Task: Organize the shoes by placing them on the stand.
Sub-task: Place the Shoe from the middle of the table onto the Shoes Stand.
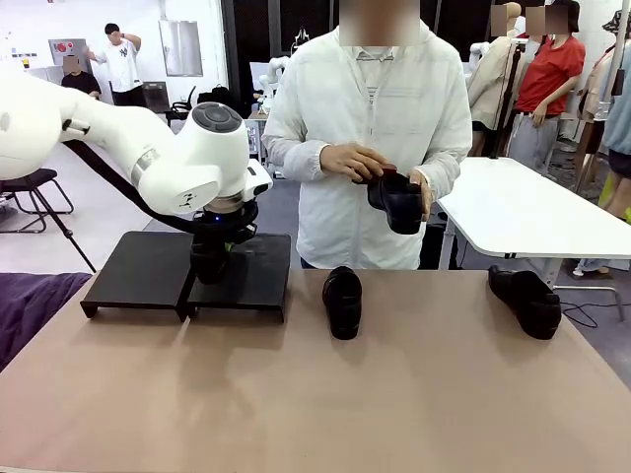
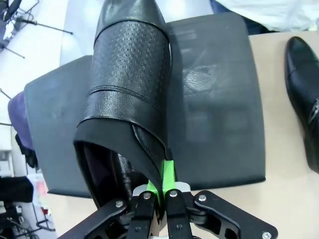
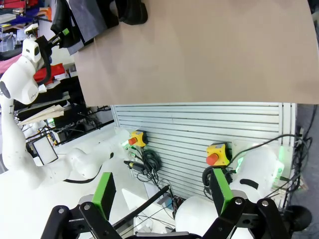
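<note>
My left gripper (image 1: 213, 240) hangs over the black stand (image 1: 138, 274) and is shut on a black shoe (image 1: 207, 264). In the left wrist view the green pads pinch the heel rim of that shoe (image 2: 129, 89), my left gripper (image 2: 165, 175) below it; its toe points away over the stand (image 2: 219, 124). A second shoe (image 1: 342, 301) lies mid-table, right of the stand, also at the wrist view's edge as a shoe (image 2: 303, 99). A third shoe (image 1: 525, 301) lies at the far right. The person holds another shoe (image 1: 397, 200) in both hands. My right gripper (image 3: 162, 195) is open and holds nothing, well above the table's height.
The beige table (image 1: 325, 404) has bare room in front. A purple cloth (image 1: 30, 305) lies at the left edge. A white table (image 1: 532, 212) stands behind on the right. The right wrist view looks at a ribbed panel with emergency-stop buttons (image 3: 214, 154) under the table.
</note>
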